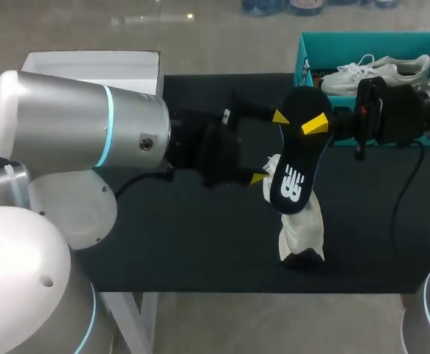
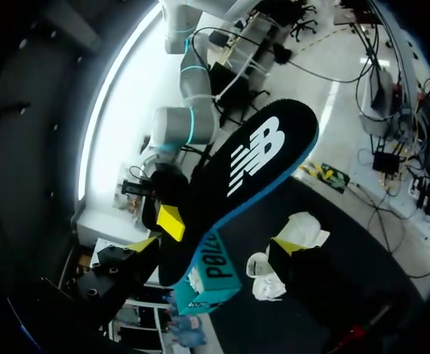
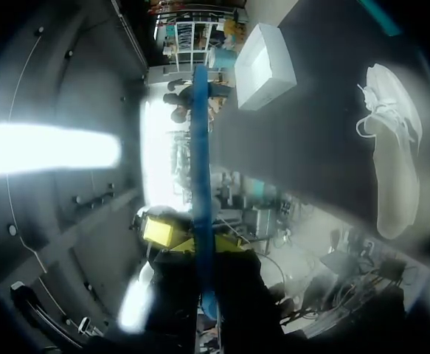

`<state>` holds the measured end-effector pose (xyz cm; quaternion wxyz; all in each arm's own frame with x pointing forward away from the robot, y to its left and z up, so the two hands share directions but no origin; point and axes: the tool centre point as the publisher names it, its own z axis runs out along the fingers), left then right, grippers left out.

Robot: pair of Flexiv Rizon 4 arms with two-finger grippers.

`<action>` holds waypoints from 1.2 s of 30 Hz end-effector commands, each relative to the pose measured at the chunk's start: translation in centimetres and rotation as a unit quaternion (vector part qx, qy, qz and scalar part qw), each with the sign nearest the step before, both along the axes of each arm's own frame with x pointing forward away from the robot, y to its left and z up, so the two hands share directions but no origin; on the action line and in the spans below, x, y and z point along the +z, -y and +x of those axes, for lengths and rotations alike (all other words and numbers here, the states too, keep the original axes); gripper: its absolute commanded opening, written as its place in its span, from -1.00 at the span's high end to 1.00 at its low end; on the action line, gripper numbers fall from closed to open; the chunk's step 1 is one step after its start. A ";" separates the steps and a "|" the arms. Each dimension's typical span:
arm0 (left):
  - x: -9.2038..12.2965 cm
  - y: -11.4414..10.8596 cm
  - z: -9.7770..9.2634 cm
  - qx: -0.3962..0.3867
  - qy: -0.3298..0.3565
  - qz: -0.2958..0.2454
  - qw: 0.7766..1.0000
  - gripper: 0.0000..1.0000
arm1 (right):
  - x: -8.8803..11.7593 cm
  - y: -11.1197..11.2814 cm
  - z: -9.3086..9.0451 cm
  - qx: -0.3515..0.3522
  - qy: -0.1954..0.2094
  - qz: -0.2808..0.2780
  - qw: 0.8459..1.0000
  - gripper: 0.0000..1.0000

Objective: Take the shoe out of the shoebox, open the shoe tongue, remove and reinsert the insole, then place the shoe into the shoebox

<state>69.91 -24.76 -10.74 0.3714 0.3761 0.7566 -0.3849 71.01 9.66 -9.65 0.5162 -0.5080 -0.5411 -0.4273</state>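
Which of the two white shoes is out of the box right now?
The shoe lying on the black table, under the insole; the other shoe lies in the teal shoebox.

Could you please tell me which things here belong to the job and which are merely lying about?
Job: black foam insole with white logo, held by the right gripper; white fabric sneaker; teal cardboard shoebox.
Lying about: white rectangular box; second white sneaker inside the shoebox.
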 end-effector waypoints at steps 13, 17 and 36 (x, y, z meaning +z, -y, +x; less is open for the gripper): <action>1.7 -2.9 0.2 -0.026 -0.027 0.033 0.999 -1.00 | 0.0 -0.1 0.1 0.001 0.000 0.000 1.000 1.00; 1.7 -2.9 0.2 -0.026 -0.027 0.033 0.999 -1.00 | 0.0 -0.1 0.1 0.001 0.000 0.000 1.000 1.00; 1.7 -2.9 0.2 -0.026 -0.027 0.033 0.999 -1.00 | 0.0 -0.1 0.1 0.001 0.000 0.000 1.000 1.00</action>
